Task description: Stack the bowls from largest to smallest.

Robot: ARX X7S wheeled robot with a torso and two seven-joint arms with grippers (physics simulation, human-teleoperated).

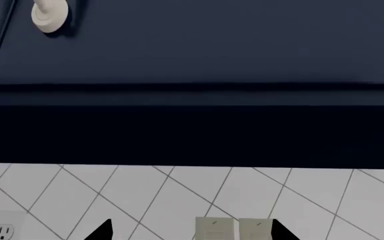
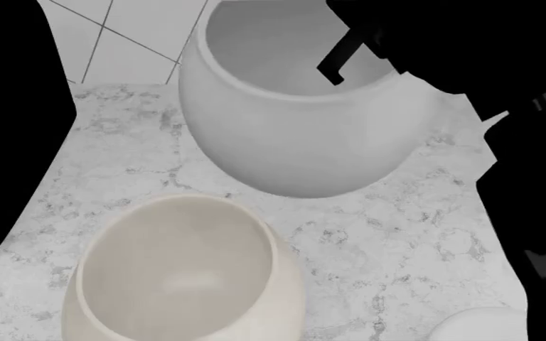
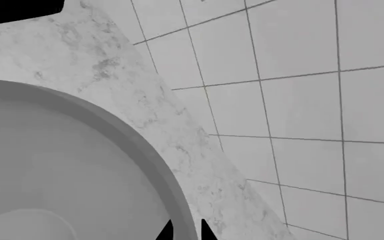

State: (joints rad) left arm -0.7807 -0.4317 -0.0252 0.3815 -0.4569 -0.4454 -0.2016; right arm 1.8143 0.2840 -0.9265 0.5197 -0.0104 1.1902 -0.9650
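Grey bowl (image 2: 297, 117), rigid, smooth-walled and probably slippery, pinched at its rim by the right hand (image 3: 184, 231) above the desk (image 2: 415, 234); left hand (image 1: 188, 231) spread, empty.

Matte grey bowl (image 2: 292, 128), matte cream bowl (image 2: 183, 273), veined marble counter (image 2: 397, 241)

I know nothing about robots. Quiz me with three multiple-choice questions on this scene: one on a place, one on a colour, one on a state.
1. Where is the cream bowl relative to the grey bowl? A nearer the robot; B inside it; C on top of it.
2. What colour is the bowl that the right end effector pinches? A cream; B grey; C blue.
3. The left end effector is: A open, empty; B shut on a bowl; C holding a spoon.
Answers: 1 A, the cream bowl lies in front in the head view. 2 B, fingertips straddle the grey rim. 3 A, fingertips stand wide apart, nothing between.
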